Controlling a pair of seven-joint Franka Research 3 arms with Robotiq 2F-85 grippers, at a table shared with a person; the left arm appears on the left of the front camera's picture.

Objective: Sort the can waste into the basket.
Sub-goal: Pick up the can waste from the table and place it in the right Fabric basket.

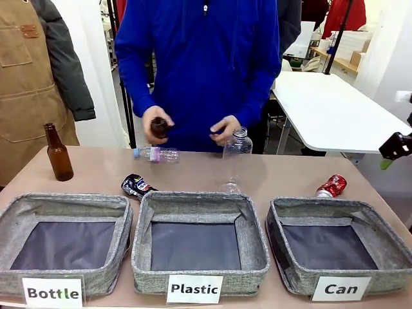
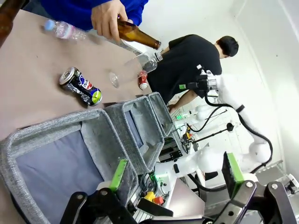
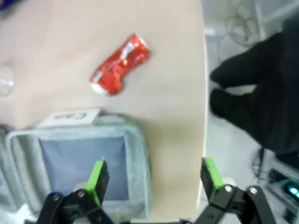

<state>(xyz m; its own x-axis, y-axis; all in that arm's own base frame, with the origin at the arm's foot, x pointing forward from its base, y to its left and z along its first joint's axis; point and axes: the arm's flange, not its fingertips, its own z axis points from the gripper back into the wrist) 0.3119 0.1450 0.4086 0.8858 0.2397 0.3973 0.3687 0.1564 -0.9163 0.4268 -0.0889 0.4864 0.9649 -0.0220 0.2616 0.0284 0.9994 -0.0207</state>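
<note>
Left gripper [image 2: 175, 172]: jaws spread wide, nothing between the green pads, pointing nearly level, not over the Bottle basket [image 1: 64, 205], the leftmost of three in the near row. Right gripper [image 3: 154, 179]: jaws spread wide, empty, above the Can basket [image 1: 322, 207] at the near right. Red can [image 1: 331, 186]: crushed, lying on the table [image 1: 290, 170] just beyond the Can basket's far rim, outside it. Black can [image 1: 137, 186]: crushed, lying at the far end of the gap between the Bottle basket and the middle Plastic basket [image 1: 193, 203]. Person's right hand [image 1: 158, 123]: clenched around a brown bottle [image 2: 138, 35], held above the table's far edge. Person's left hand [image 1: 225, 129]: fingers curled, just beside the neck of a standing clear bottle [image 1: 237, 151]; whether they touch cannot be told. Second brown bottle [image 1: 58, 153]: upright, far left. Second clear bottle [image 1: 158, 154]: on its side near the far edge.
</note>
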